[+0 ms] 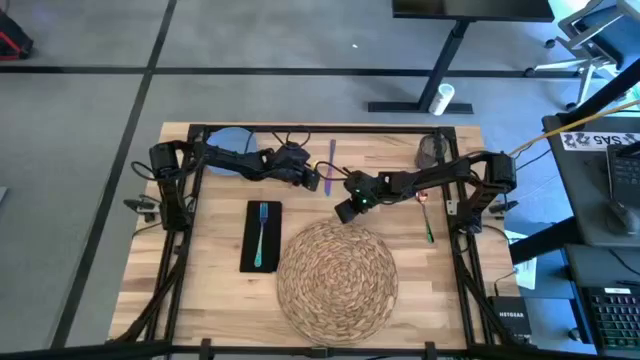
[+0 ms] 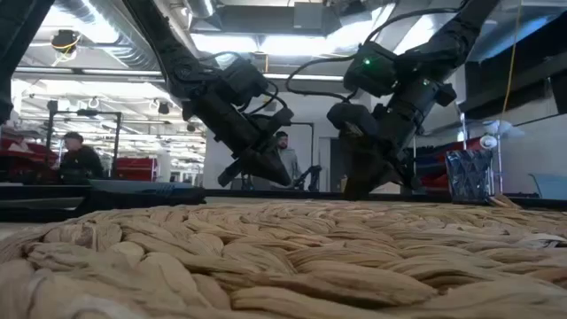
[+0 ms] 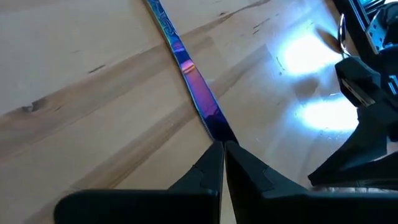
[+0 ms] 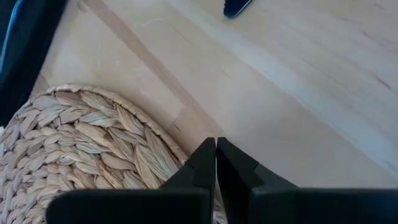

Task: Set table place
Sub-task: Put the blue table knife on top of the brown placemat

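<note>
Woven straw placemat [image 1: 337, 272] sits front-centre on the table [image 1: 215, 290] from above, teal fork [image 1: 262, 234] on the black napkin [image 1: 261, 237] beside it; plate [image 1: 228, 139] and cup [image 1: 433, 150] wait at the far edge. At my left wrist, the left gripper [image 3: 223, 150] is closed, empty, above the end of the iridescent cutlery piece [image 3: 186, 65]. My right wrist shows the right gripper [image 4: 216, 147] closed, empty, over the mat's rim.

Around the woven placemat [image 1: 337, 276] the table [image 1: 215, 300] lies bare on both flanks near the front edge. Beyond its far rim both grippers crowd together: the left gripper [image 1: 318, 180] closed, empty, over the iridescent knife [image 1: 331, 163], the right gripper [image 1: 345, 211] closed just beside the rim.
</note>
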Tool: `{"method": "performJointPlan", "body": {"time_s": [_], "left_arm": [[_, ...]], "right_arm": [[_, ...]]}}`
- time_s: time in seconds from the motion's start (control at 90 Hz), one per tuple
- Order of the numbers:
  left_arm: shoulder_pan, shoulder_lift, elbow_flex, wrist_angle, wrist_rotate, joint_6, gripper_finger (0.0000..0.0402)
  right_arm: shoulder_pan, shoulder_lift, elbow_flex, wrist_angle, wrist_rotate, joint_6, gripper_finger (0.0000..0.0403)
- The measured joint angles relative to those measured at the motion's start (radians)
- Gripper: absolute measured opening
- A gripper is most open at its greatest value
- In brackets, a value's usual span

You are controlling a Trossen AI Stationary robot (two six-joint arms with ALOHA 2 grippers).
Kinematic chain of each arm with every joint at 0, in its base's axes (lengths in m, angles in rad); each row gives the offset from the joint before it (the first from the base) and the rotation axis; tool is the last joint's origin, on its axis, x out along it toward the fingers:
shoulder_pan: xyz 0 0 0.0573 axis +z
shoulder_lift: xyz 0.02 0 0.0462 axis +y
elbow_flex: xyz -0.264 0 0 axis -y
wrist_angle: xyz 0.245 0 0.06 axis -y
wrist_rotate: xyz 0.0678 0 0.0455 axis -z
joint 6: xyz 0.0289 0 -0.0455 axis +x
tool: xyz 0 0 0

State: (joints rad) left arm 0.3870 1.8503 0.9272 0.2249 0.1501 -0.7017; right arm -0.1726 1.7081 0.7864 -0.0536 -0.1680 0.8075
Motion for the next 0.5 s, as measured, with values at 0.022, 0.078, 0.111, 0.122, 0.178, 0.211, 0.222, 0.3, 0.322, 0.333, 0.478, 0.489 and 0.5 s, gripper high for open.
{"method": "performJointPlan", "body": {"time_s": [0.022,0.078,0.111,0.122,0.178,0.211,0.222,0.3,0.322,0.333,0.478,0.489,0.5], "left_arm": [[0.0,0.0,0.0,0.002,0.0,0.002,0.0],[0.0,0.0,0.0,0.004,0.0,0.002,0.0],[0.0,0.0,0.0,0.004,0.0,0.002,0.0],[0.0,0.0,0.0,0.004,0.0,0.002,0.0],[0.0,0.0,0.0,0.004,0.0,0.002,0.0],[0.0,0.0,0.0,0.004,0.0,0.002,0.0],[0.0,0.0,0.0,0.004,0.0,0.002,0.0],[0.0,0.0,0.0,0.004,0.002,0.002,0.0],[0.0,0.0,0.0,0.004,0.005,0.002,0.0],[0.0,0.0,0.0,0.004,0.005,0.002,0.0],[0.0,0.0,0.0,0.006,0.007,-0.003,0.0],[0.0,0.0,0.0,0.007,0.007,-0.003,0.0],[0.0,0.0,0.0,0.008,0.007,-0.003,0.0]], "right_arm": [[0.0,0.0,0.0,0.0,0.0,0.0,0.0],[0.0,0.0,0.0,0.0,0.0,0.0,0.0],[0.0,0.0,0.0,0.0,0.0,0.0,0.0],[0.0,0.0,0.0,0.0,0.0,0.0,0.0],[0.0,0.0,0.0,0.0,0.0,0.0,0.0],[0.0,0.0,0.0,0.0,0.0,-0.001,0.0],[0.0,0.0,0.0,0.0,0.001,-0.001,0.0],[0.0,-0.004,0.0,-0.001,0.016,-0.001,0.0],[0.0,-0.007,0.0,-0.002,0.022,-0.001,0.0],[0.0,-0.008,0.0,-0.002,0.025,-0.001,0.0],[-0.006,-0.04,0.001,0.005,0.074,-0.001,0.0],[-0.008,-0.041,0.001,0.005,0.076,-0.001,0.0],[-0.01,-0.042,0.001,0.004,0.077,-0.001,0.0]]}}
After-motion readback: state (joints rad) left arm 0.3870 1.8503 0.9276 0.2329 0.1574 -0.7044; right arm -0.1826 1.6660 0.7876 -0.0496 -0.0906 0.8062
